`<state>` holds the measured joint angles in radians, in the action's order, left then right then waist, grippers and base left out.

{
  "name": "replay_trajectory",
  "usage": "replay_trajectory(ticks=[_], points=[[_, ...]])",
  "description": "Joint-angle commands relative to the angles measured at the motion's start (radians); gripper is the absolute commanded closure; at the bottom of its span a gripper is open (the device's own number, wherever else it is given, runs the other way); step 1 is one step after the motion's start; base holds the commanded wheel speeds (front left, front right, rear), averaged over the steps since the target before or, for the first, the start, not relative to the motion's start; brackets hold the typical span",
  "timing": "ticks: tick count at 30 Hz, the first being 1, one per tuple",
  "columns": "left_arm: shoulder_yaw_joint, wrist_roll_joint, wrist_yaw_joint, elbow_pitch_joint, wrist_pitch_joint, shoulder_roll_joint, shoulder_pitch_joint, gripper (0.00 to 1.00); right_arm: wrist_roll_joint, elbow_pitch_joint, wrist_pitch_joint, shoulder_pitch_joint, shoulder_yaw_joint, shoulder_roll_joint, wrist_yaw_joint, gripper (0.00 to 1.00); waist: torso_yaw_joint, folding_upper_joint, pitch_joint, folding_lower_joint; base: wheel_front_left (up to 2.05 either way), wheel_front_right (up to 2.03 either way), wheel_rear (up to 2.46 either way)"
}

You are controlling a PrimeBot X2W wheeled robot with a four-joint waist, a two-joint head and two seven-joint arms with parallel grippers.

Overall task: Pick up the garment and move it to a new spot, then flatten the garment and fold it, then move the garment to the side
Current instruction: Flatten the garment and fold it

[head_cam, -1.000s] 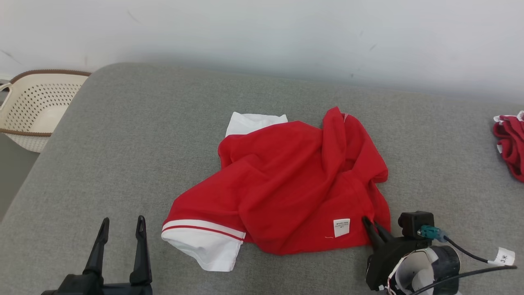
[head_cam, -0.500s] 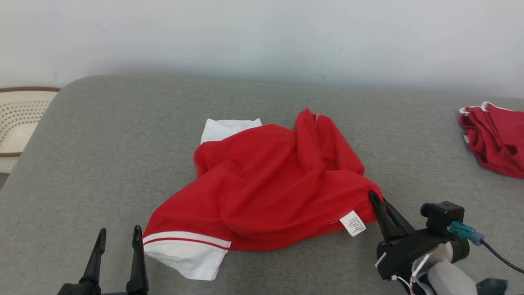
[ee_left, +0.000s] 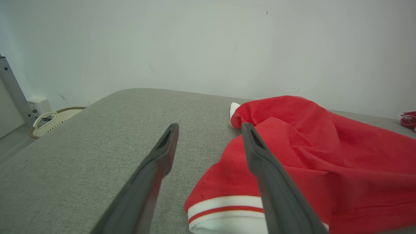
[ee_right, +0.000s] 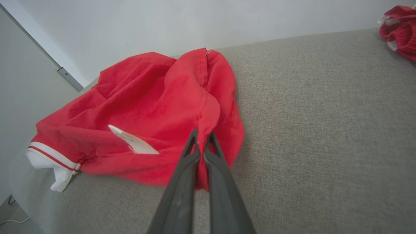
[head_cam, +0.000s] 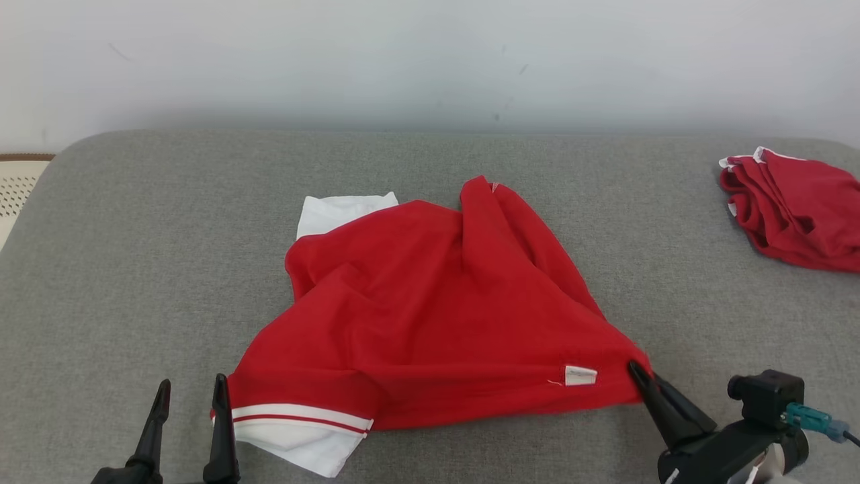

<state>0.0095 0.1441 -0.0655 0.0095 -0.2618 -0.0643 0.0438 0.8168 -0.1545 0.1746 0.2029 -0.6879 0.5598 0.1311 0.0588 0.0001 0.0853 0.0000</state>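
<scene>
A: Right gripper [head_cam: 637, 370]?
B: Clamped on the 4 o'clock hem corner of the crumpled red-and-white cotton shirt [head_cam: 430, 302], mid grey fabric tabletop [head_cam: 168, 222]. Probably to drag it. Left gripper [head_cam: 191, 390] spread, empty, 8 o'clock.

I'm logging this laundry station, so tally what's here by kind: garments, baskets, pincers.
Red garments: 2, the spread garment and a bundle at far right, counted as one.
Baskets: 1, the basket at far left.
Pincers: 2, left pincer open, right pincer shut on the spread garment.
Total: 5.
</scene>
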Motion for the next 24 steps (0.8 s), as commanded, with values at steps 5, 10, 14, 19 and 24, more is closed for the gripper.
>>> replay_trajectory(ticks=[5, 10, 14, 19, 24], points=[[0.011, -0.011, 0.009, 0.012, -0.004, 0.006, 0.008, 0.00, 0.052, 0.013, -0.027, -0.031, -0.046, 0.032, -0.001, 1.00, -0.010, -0.0001, 0.009, 0.0000, 0.00, 0.00, 0.00], [0.017, -0.015, 0.017, 0.017, -0.004, 0.008, 0.011, 0.00, 0.061, -0.013, -0.033, -0.032, -0.064, 0.042, -0.001, 1.00, -0.014, -0.0001, 0.007, 0.0000, 0.00, 0.00, 0.00], [0.020, -0.017, 0.019, 0.023, -0.004, 0.010, 0.010, 0.00, 0.061, -0.041, -0.049, -0.028, -0.093, 0.039, -0.001, 1.00, -0.016, -0.0001, 0.003, 0.0000, 0.00, 0.00, 0.00], [0.027, -0.021, 0.022, 0.026, -0.004, 0.012, 0.005, 0.00, 0.057, -0.072, -0.048, -0.015, -0.114, 0.045, -0.001, 0.83, -0.017, -0.0001, -0.004, 0.0000, 0.00, 0.00, 0.00], [0.033, -0.023, 0.023, 0.028, -0.004, 0.012, -0.004, 0.00, 0.056, -0.094, 0.005, -0.008, -0.087, 0.038, -0.001, 0.00, -0.019, -0.0001, -0.010, 0.0000, 0.00, 0.00, 0.00]])
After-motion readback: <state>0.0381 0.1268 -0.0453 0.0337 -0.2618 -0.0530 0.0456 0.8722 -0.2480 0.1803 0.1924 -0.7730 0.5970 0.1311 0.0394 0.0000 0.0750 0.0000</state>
